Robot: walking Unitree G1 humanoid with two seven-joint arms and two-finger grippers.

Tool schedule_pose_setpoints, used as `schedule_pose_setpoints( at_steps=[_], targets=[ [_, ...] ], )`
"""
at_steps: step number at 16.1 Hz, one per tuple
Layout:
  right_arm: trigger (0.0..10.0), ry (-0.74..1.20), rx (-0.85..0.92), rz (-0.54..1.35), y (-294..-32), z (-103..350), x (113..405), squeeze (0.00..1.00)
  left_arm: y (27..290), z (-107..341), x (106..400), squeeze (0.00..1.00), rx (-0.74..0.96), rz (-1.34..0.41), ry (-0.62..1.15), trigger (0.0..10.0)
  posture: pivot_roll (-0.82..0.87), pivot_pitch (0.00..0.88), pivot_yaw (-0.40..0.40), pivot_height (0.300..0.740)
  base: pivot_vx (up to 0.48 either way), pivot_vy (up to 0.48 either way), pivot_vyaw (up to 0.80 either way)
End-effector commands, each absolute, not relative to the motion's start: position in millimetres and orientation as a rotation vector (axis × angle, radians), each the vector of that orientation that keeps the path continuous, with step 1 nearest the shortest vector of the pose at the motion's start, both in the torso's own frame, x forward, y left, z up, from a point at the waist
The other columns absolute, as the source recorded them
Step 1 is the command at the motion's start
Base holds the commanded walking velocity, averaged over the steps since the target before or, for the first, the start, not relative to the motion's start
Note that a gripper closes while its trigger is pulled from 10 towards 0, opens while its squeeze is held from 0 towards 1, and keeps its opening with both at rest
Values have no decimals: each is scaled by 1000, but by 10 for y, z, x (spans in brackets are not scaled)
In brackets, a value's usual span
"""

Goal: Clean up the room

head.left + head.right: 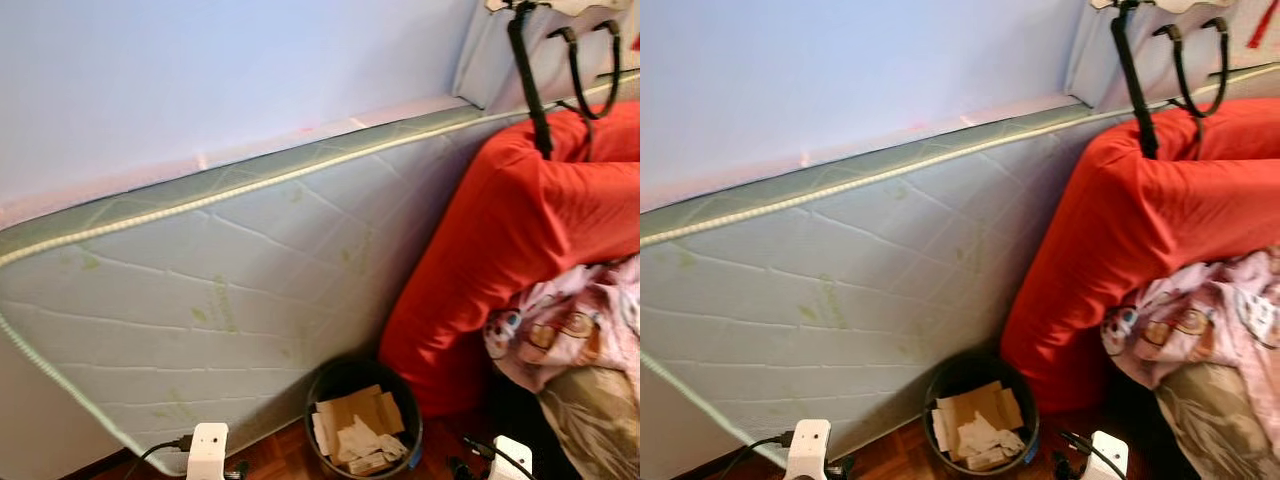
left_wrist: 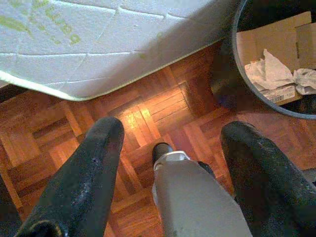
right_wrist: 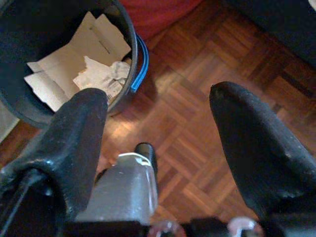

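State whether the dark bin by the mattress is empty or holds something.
Holds something: the bin stands upright with cardboard pieces and crumpled paper inside.

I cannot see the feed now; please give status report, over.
Left end effector open, empty, over parquet floor. Right end effector open, empty, beside black bin holding cardboard. Mattress leaning on wall behind bin.
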State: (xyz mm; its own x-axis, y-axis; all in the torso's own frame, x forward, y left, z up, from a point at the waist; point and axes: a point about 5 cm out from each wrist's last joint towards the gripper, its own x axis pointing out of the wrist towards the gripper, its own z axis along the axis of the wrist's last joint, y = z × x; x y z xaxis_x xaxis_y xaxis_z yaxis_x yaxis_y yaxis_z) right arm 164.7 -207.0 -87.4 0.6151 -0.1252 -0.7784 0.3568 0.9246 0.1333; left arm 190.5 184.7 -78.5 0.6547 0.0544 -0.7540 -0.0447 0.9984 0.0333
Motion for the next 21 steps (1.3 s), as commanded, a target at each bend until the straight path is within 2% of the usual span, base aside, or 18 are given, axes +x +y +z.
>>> schedule_pose_setpoints(
  at_steps=[1, 5, 13, 21],
  targets=[
    [10000, 874, 291, -263, -2020, -873, 1675, 0, 1881, -810, 1859, 0, 5, 90, 880, 10000, -38, 0, -56, 705, 0, 0, 0],
    [10000, 910, 286, -220, -1934, -915, 1612, 0, 1971, -814, 1821, 0, 0, 116, 884, 10000, -44, 0, -39, 705, 0, 0, -114],
    [10000, 923, 306, -216, -1857, -936, 1588, 0, 2079, -794, 1830, 0, 5, 125, 884, 10000, -27, 0, -17, 705, 0, 0, -744],
    [10000, 918, 308, -213, -1847, -921, 1631, 0, 2135, -801, 1805, 0, 21, 148, 907, 10000, -4, 0, -29, 705, 0, 0, -744]
  ],
)
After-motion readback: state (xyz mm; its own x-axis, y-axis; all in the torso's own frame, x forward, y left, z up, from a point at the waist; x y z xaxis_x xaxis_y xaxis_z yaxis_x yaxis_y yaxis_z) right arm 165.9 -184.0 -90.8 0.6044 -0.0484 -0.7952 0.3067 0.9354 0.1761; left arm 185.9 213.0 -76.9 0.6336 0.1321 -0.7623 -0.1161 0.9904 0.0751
